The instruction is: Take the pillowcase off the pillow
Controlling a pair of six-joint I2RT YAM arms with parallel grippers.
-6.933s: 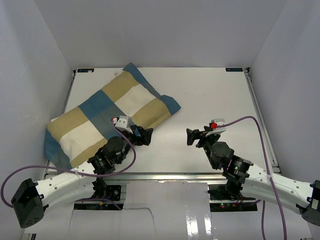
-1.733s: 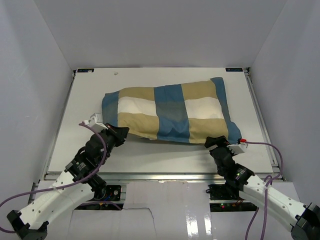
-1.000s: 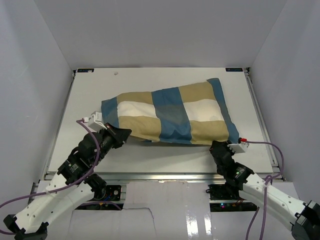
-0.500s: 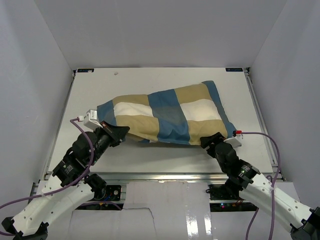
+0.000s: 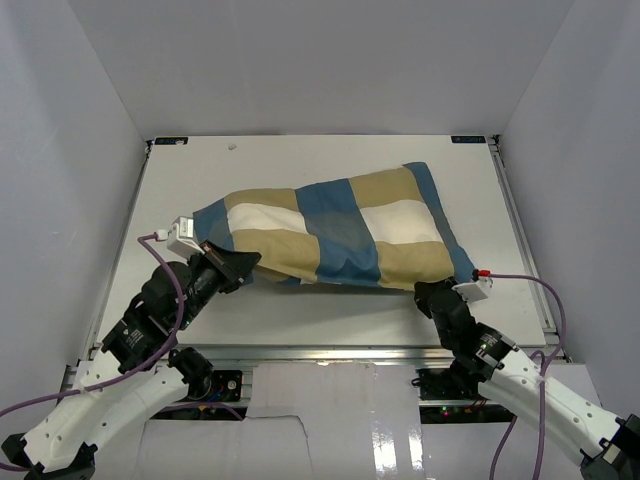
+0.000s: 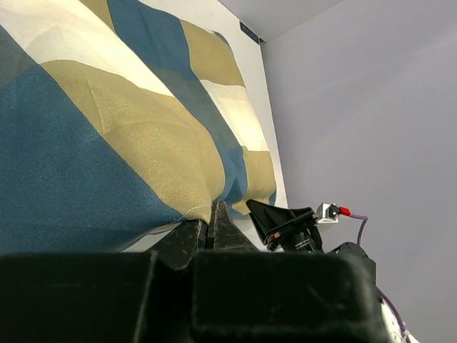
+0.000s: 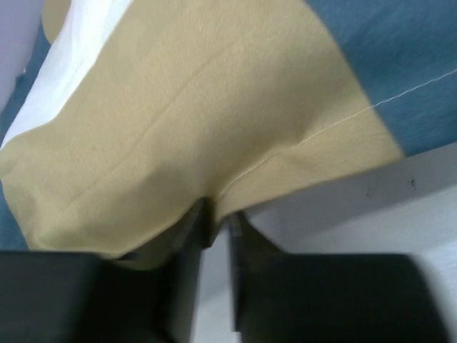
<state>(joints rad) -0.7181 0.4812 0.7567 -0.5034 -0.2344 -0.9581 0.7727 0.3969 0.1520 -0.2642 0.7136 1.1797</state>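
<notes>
Pillowcase (image 5: 340,225): limp woven cloth in tan, blue and cream blocks, thin and unfilled, lying aslant mid-table (image 5: 300,160). Left gripper (image 6: 211,227): jaws near-closed, pinching its near left hem. Right gripper (image 7: 214,218): jaws narrow, nipping the stitched tan edge, near right.

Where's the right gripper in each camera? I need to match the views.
Top external: lower right, the right gripper is at the near right corner of the pillowcase.
Left wrist: small, right of centre and low, past the fabric's far end.
Right wrist: bottom centre, pinching the tan hem.
Shared landmark: the pillowcase's tan corner block.
</notes>
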